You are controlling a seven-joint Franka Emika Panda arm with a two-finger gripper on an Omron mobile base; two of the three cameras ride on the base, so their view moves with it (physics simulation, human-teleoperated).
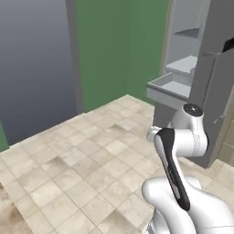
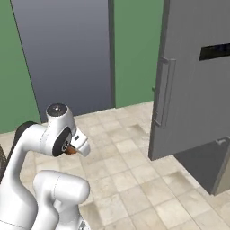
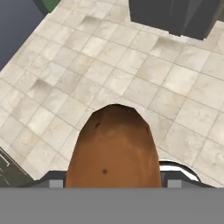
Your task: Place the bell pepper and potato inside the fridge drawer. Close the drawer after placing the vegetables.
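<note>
A brown potato (image 3: 114, 148) looms large low in the hand view, held between the fingers of my gripper (image 3: 113, 183), which is shut on it above the tiled floor. In the right base view a sliver of the potato (image 2: 70, 151) shows under the gripper (image 2: 75, 146), tucked close to the arm. The fridge drawer (image 1: 161, 94) stands pulled out of the fridge in the left base view, beyond the arm to the upper right. The bell pepper is out of view.
White fridge shelves (image 1: 184, 65) sit above the drawer. The open grey fridge door (image 2: 193, 76) with its vertical handle (image 2: 161, 92) stands to the right. Beige floor tiles (image 1: 82, 160) spread ahead, with a green wall (image 1: 119, 45) and a dark panel (image 2: 63, 54) behind.
</note>
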